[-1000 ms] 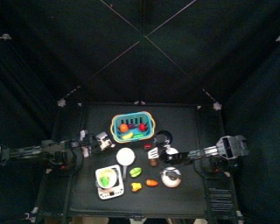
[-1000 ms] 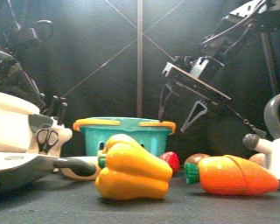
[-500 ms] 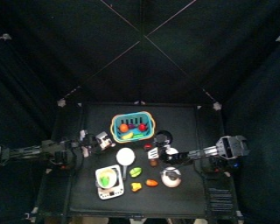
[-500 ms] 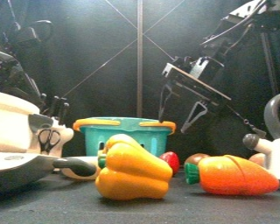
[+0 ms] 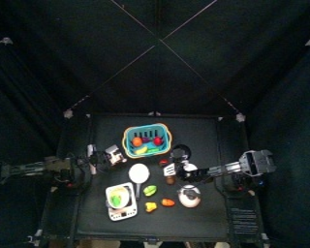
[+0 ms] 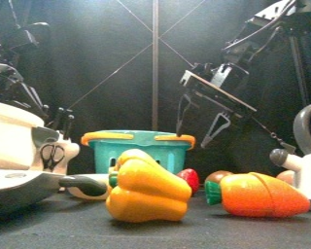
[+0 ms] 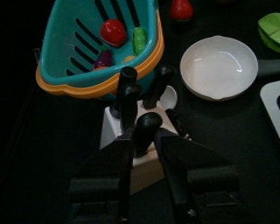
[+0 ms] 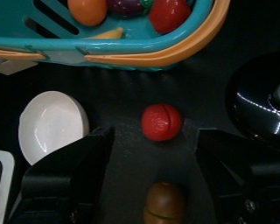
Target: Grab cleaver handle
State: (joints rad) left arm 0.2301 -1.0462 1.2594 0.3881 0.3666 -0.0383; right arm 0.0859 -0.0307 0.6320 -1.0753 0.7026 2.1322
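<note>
A white knife block (image 7: 140, 131) with several black handles stands beside the teal basket (image 7: 78, 66). My left gripper (image 7: 146, 147) hangs right over it. Its jaws stand apart on either side of one thick black handle, the cleaver handle (image 7: 146, 125), close to it. I cannot tell if they touch it. In the top view the left gripper (image 5: 106, 158) and the block (image 5: 115, 153) are at the table's left. My right gripper (image 8: 154, 179) is open and holds nothing, hovering over a red tomato (image 8: 163, 122). It hangs in mid-air (image 6: 204, 122) in the front view.
The basket (image 5: 147, 139) holds vegetables. A white frying pan lies next to the block. A yellow pepper (image 6: 145, 190), an orange vegetable (image 6: 256, 195) and a kettle (image 6: 309, 146) stand near the front edge. A dark pot (image 8: 265, 96) lid sits by the tomato.
The left gripper's jaws have narrowed a little around the handle, and the left arm has shifted slightly. The right arm has not moved.
</note>
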